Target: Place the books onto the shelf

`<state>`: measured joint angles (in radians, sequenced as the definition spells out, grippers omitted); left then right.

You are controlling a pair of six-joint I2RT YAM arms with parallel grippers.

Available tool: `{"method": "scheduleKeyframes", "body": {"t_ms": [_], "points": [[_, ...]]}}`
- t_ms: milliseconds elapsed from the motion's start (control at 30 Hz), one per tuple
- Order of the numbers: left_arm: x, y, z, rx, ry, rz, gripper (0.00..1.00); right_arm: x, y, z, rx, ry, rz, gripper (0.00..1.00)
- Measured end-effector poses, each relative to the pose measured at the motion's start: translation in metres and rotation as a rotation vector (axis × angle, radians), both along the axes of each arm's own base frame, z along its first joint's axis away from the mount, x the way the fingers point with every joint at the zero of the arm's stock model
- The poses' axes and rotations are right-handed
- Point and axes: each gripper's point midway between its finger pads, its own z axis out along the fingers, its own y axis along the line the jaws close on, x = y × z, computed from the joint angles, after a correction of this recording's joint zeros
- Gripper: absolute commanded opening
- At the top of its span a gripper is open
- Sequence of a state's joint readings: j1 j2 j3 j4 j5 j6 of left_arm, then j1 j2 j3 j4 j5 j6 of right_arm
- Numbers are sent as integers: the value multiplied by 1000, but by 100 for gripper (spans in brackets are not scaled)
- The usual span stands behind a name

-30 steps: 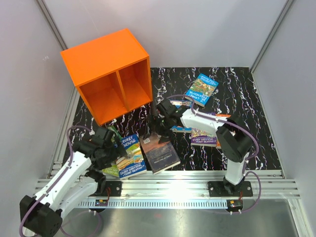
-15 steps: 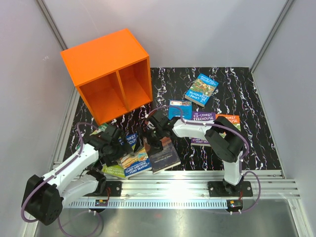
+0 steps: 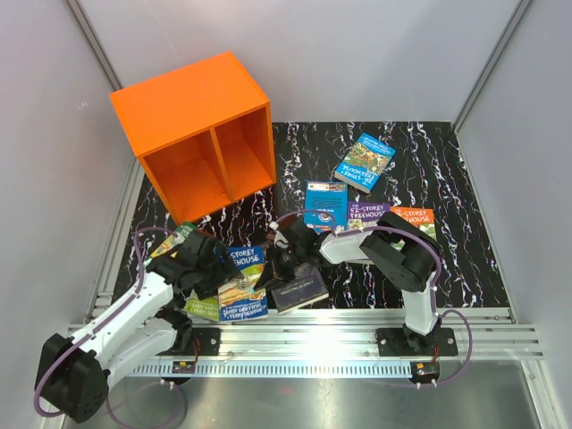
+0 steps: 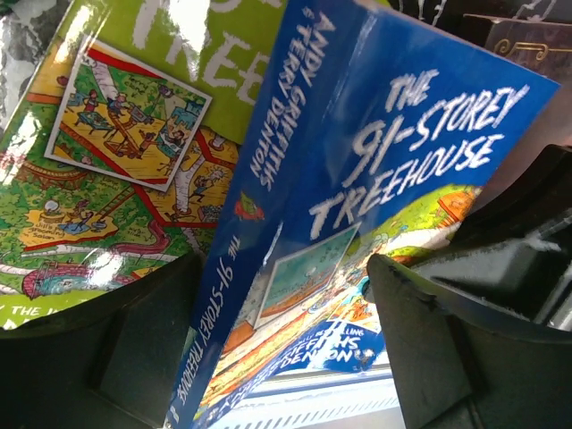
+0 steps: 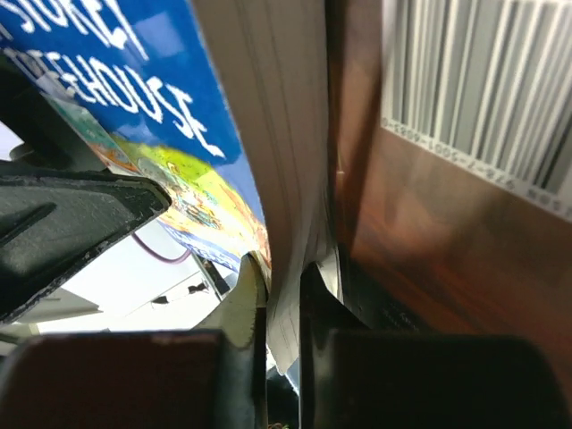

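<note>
Moved: both arms have swung low and inward. The right arm has drawn back from the centre, uncovering a light-blue paperback (image 3: 325, 202).
Left gripper (image 4: 281, 264): black jaws spread wide, astride the tilted glossy blue "91-Storey Treehouse" paperback (image 4: 384, 134), which overlaps a lime-green paperback (image 4: 116, 134).
Right gripper (image 5: 284, 268): pinched on the white page edge of the same blue paperback.
Both books lie near the front rail, apart from the bright orange two-compartment box shelf (image 3: 192, 107) at far left.
Surface: black white-veined marbled mat (image 3: 447, 161). Walls are pale grey.
</note>
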<state>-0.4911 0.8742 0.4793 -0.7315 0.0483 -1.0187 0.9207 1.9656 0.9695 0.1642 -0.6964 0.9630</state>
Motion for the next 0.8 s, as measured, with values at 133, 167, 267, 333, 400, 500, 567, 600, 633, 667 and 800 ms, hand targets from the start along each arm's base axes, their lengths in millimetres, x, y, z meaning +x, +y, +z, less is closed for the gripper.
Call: {"method": "scheduleKeyframes", "body": {"t_ms": [133, 167, 267, 333, 400, 500, 567, 600, 633, 667, 800], "points": [[0, 0, 3, -16, -35, -9, 79, 0, -1, 3, 16, -3, 1, 0], [0, 0, 4, -21, -45, -13, 78, 0, -1, 5, 15, -6, -1, 0], [1, -2, 12, -48, -90, -25, 70, 0, -5, 16, 1, -24, -5, 0], [1, -4, 19, -71, -127, -35, 65, 1, -8, 28, -16, -48, -3, 0], [3, -6, 31, -99, -179, -45, 57, 4, -9, 46, -24, -83, 0, 0], [8, -10, 55, -138, -261, -65, 52, 8, -11, 78, -19, -142, 1, 0], [11, -13, 69, -159, -295, -81, 53, 11, -14, 99, -15, -180, -4, 0], [12, -16, 76, -171, -309, -89, 62, 12, -16, 110, -14, -197, -8, 0], [14, -17, 81, -178, -318, -96, 66, 13, -17, 119, -13, -212, -11, 0], [16, -19, 88, -186, -330, -106, 72, 14, -18, 131, -10, -233, -16, 0], [28, -30, 135, -234, -430, -148, 94, 23, -26, 174, 22, -310, -52, 0]]}}
